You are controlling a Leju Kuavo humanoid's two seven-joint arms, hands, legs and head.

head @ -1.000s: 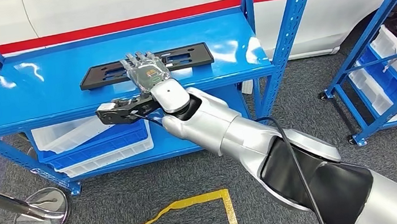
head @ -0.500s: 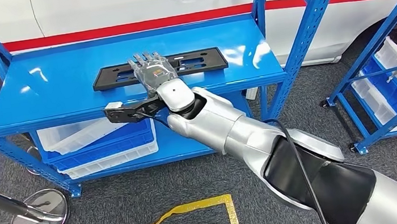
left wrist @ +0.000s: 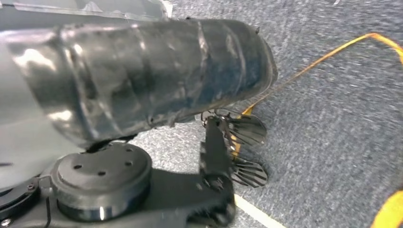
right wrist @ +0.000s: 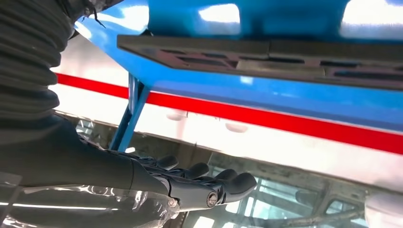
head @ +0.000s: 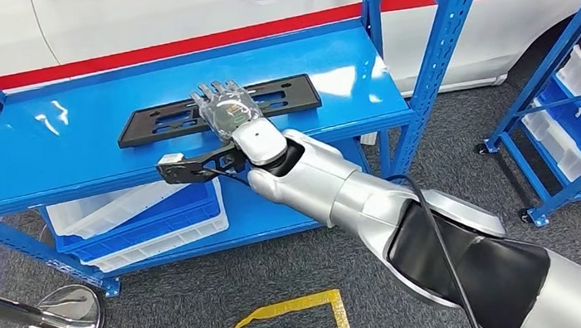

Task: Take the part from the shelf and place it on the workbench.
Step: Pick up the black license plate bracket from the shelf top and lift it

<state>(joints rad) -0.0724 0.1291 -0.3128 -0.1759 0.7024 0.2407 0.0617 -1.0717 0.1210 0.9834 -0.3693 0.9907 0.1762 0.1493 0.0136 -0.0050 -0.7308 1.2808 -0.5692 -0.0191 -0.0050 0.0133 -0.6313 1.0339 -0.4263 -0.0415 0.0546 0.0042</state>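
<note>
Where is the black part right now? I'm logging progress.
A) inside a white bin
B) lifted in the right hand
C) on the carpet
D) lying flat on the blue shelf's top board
D: the black part lies flat on the blue shelf, with the right hand stretched open over it, not gripping.

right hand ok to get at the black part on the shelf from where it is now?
Probably yes. The right hand is stretched flat, fingers apart, over the middle of the black part, which lies alone on the blue shelf top. Nothing stands between them; the right wrist view shows a gap, so no grip yet.
</note>
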